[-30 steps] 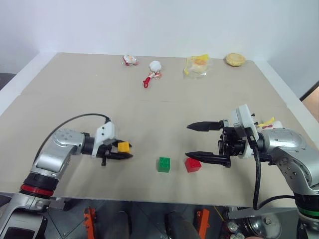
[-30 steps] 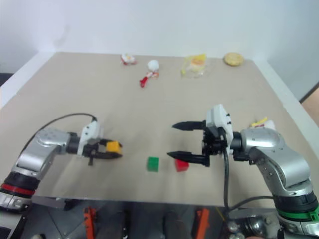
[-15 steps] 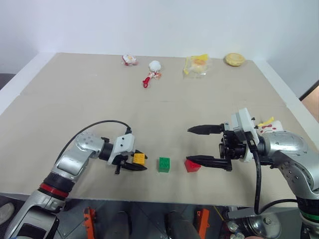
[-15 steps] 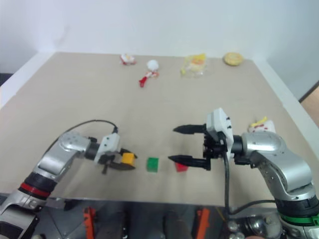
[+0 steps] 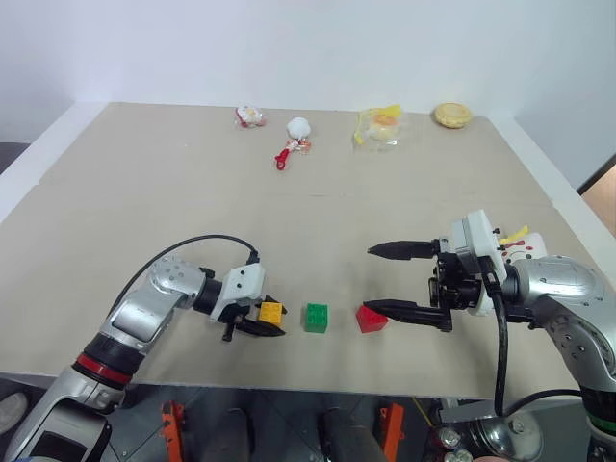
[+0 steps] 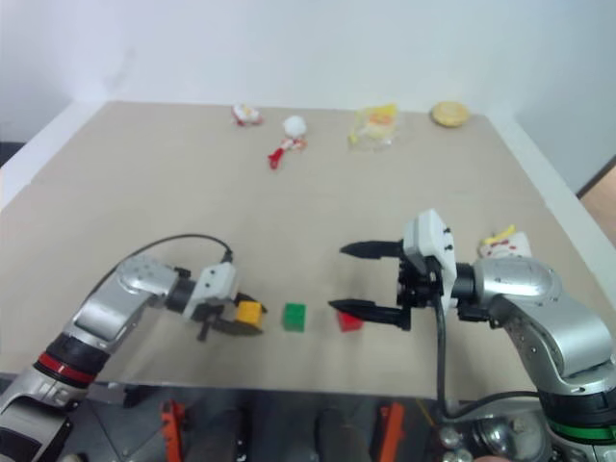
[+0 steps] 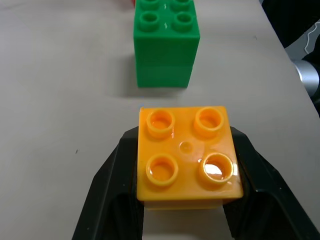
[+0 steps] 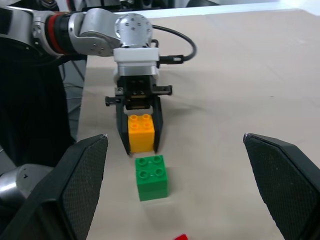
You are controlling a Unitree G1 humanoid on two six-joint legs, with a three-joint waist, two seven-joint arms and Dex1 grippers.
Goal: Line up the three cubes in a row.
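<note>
My left gripper (image 5: 266,320) is shut on the yellow-orange cube (image 5: 270,312), holding it low over the table just left of the green cube (image 5: 316,318). In the left wrist view the yellow-orange cube (image 7: 186,154) sits studs-up between the black fingers (image 7: 107,182), a small gap from the green cube (image 7: 165,43). The red cube (image 5: 372,319) lies right of the green one, tilted. My right gripper (image 5: 392,279) stands open, its lower finger tip right beside the red cube; whether it touches I cannot tell. The right wrist view shows the yellow-orange cube (image 8: 141,132) and green cube (image 8: 151,176) in line.
Along the table's far edge lie a small red-and-white toy (image 5: 250,116), a white ball with a red handle (image 5: 297,133), a yellow packet (image 5: 379,125) and a round biscuit-coloured item (image 5: 453,115). A white-and-red plush chicken (image 5: 520,241) sits behind my right forearm.
My left gripper has carried the yellow-orange cube rightward and down, from well left of the green cube to just beside it. The right gripper has held still and open.
</note>
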